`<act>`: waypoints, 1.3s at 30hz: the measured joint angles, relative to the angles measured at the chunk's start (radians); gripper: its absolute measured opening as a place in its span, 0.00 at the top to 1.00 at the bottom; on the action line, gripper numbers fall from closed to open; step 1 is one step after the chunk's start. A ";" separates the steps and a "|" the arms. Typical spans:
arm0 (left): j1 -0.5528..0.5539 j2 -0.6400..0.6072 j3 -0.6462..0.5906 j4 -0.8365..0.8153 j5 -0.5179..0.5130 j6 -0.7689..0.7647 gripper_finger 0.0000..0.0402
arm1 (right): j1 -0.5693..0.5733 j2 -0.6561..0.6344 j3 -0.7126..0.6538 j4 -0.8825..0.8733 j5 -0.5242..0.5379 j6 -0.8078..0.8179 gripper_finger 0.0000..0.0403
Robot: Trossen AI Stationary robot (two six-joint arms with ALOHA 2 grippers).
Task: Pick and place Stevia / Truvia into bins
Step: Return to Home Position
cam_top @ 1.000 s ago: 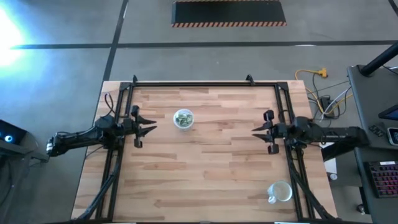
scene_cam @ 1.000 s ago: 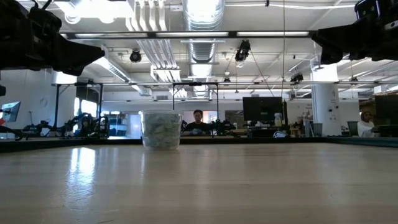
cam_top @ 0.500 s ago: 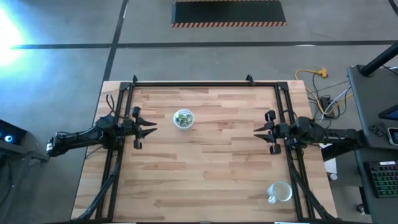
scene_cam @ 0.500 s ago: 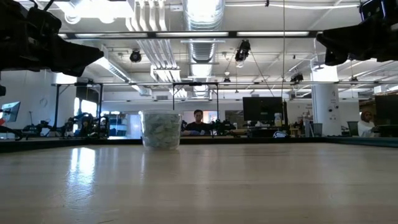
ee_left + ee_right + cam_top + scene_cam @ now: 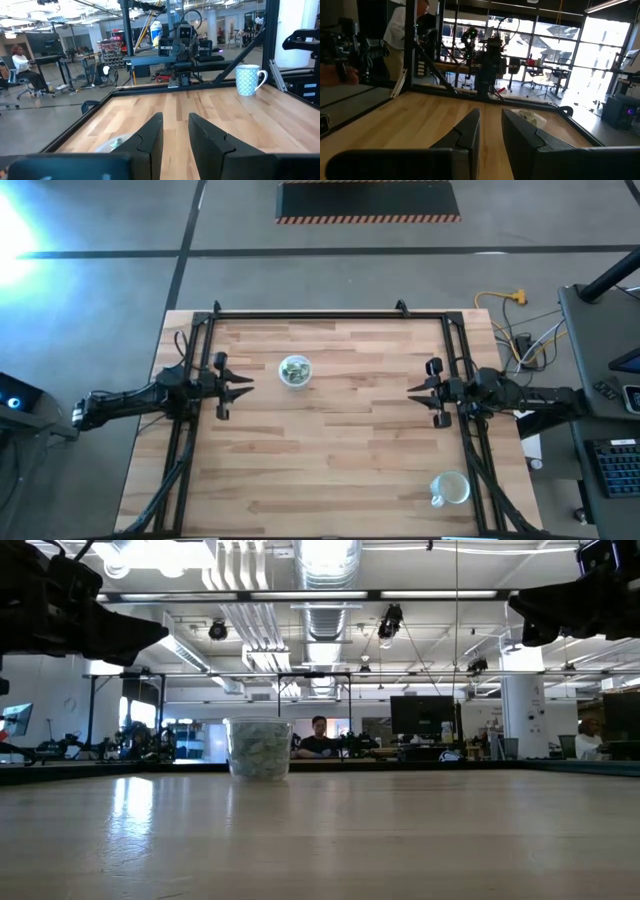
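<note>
One bin (image 5: pixel 294 370), a small translucent cup, stands on its base on the left far part of the wooden table and holds pale green and white Stevia sachets (image 5: pixel 259 750). My left gripper (image 5: pixel 238 384) hovers open at the table's left side, just left and near of the bin, which peeks past its finger in the left wrist view (image 5: pixel 116 144). My right gripper (image 5: pixel 413 392) hovers open at the right side, far from the bin (image 5: pixel 530 117). Both point at each other across the table, raised above it (image 5: pixel 150 635) (image 5: pixel 520 610).
A white patterned mug (image 5: pixel 450 488) stands near the table's right near corner, also seen in the left wrist view as the mug (image 5: pixel 248 79). A black frame (image 5: pixel 330 314) rims the table. Bare wood lies between the grippers. People sit in the room beyond.
My right gripper has barely moved. The bin and my left gripper have stayed where they were.
</note>
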 joint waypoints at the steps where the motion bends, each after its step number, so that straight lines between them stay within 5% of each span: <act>1: 0.000 0.003 0.000 0.000 0.000 0.000 0.81 | 0.000 0.000 0.000 0.000 0.000 0.000 0.83; 39: 0.000 0.025 0.000 0.000 0.001 0.000 0.81 | 0.000 0.001 0.000 0.000 0.000 0.001 0.83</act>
